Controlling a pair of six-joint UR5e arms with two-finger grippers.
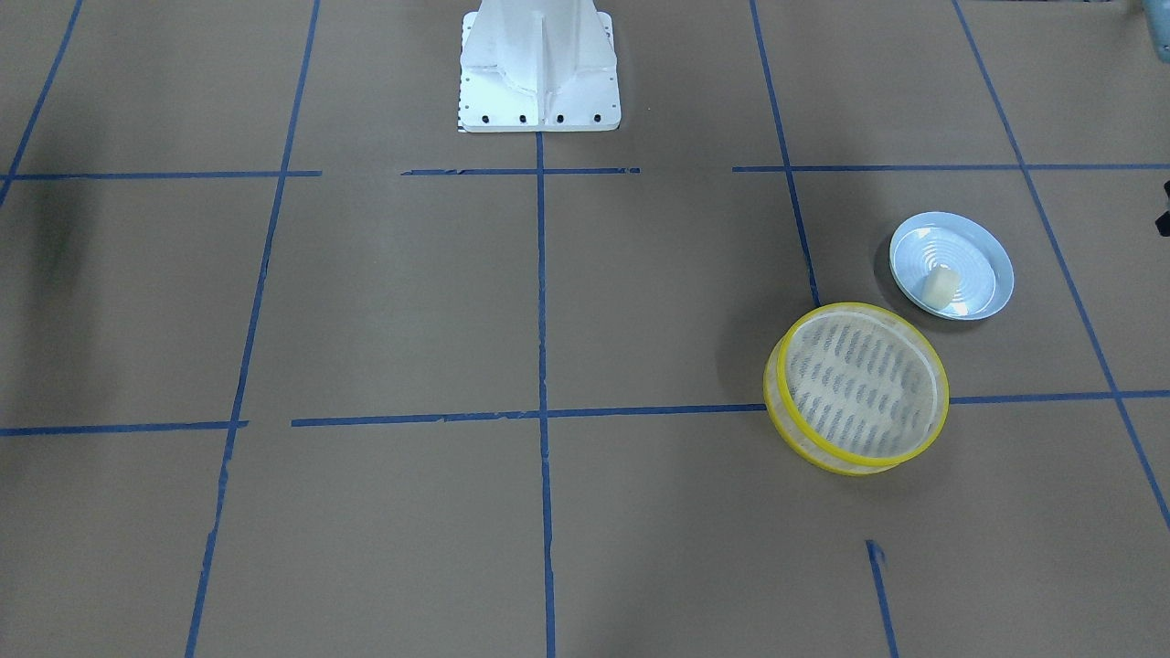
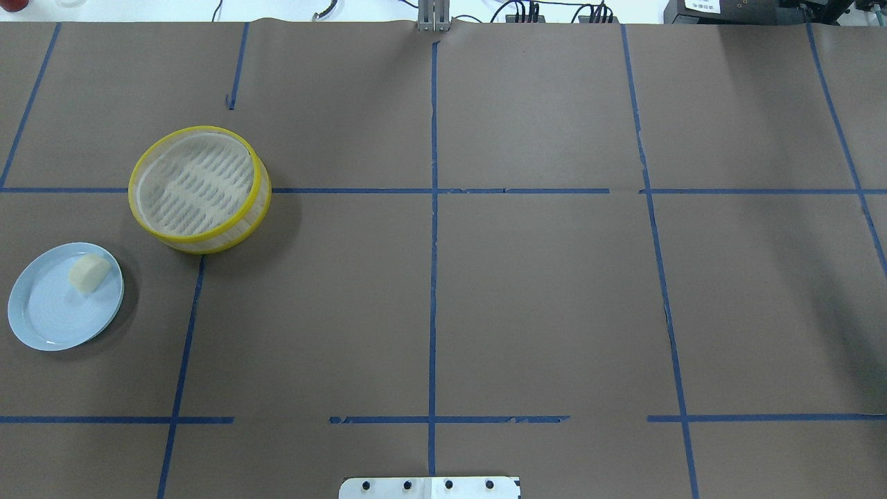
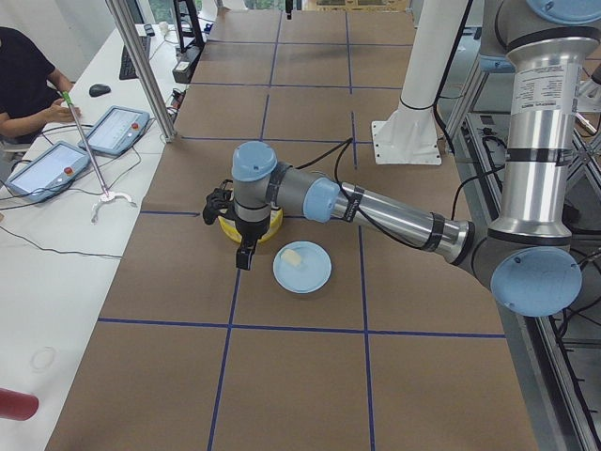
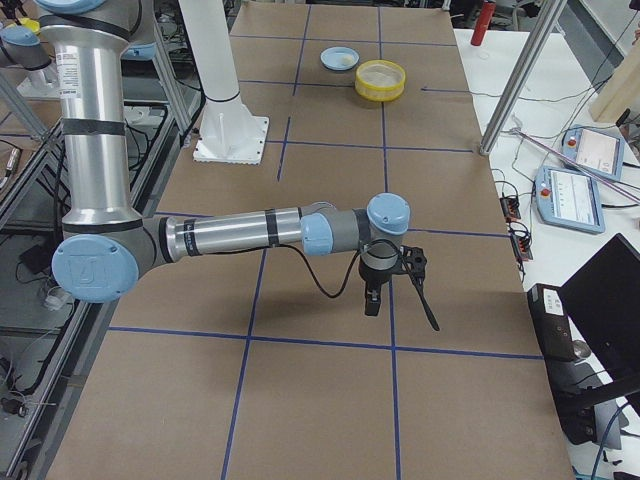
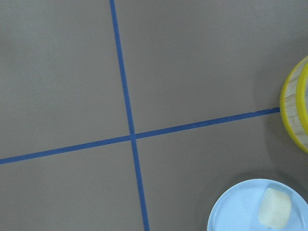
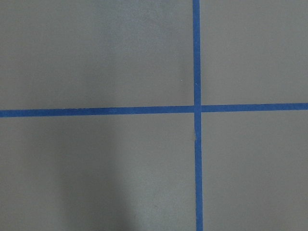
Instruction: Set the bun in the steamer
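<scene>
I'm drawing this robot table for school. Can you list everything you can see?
bun: one, cream-white, on the plate.
plate: one, pale blue, robot's left end.
steamer: one, yellow-rimmed, empty, beside the plate.
table: one, brown, blue tape lines.
base: one, white, table's edge.
tablets: two, grey, side bench.
left arm: one, silver-blue, reaching near the plate.
right arm: one, silver-blue, at the other end.
left hand: one, black, by the steamer, grip unclear.
right hand: one, black, over tape lines, grip unclear.

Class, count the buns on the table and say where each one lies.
1. The bun lies on the plate, near the rim on the steamer's side. The steamer shows empty from overhead, so none is hidden there.
</scene>
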